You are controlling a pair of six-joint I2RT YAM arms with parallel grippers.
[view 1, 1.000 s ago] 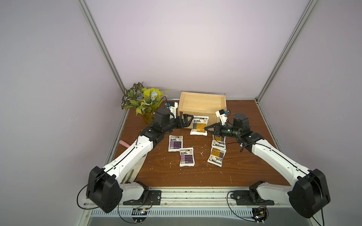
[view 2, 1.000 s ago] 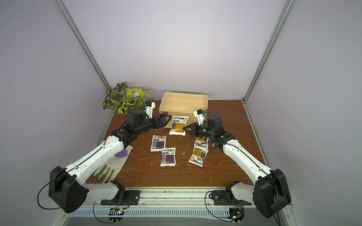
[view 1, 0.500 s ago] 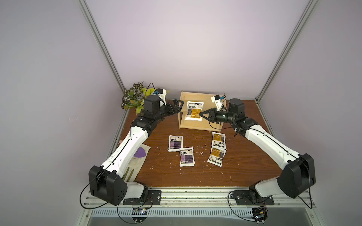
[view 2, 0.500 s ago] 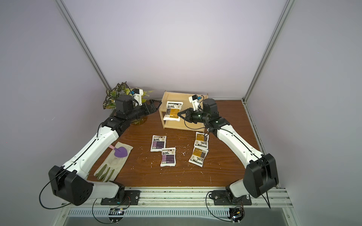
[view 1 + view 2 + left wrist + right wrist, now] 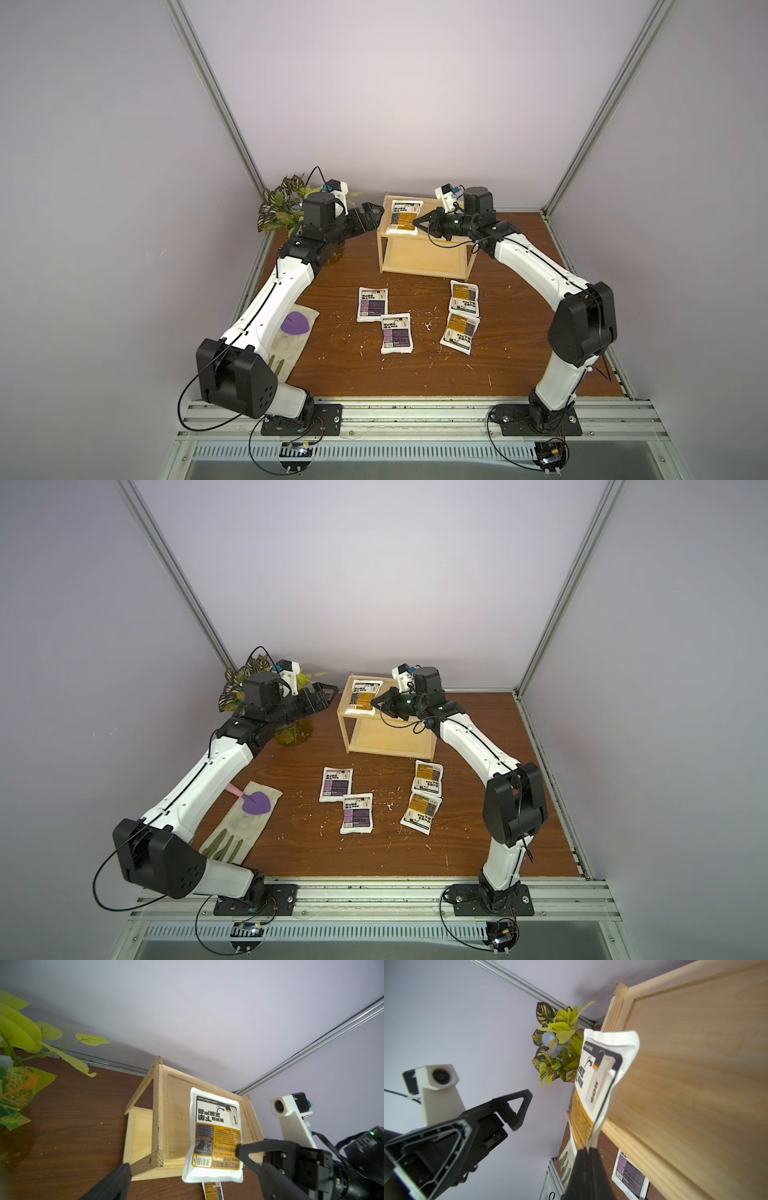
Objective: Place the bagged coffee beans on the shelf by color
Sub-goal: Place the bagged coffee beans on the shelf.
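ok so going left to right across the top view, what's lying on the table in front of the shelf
glove → farther purple bag → nearer purple bag → farther orange bag and nearer orange bag, which overlap sideways, so unordered

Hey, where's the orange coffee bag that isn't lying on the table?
In both top views the orange bag is pinched in the right gripper over the top tier of the shelf, at the end nearest the plant.

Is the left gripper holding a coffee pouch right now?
No, the left gripper stands open and empty beside the shelf; the right gripper pinches the orange-labelled pouch.
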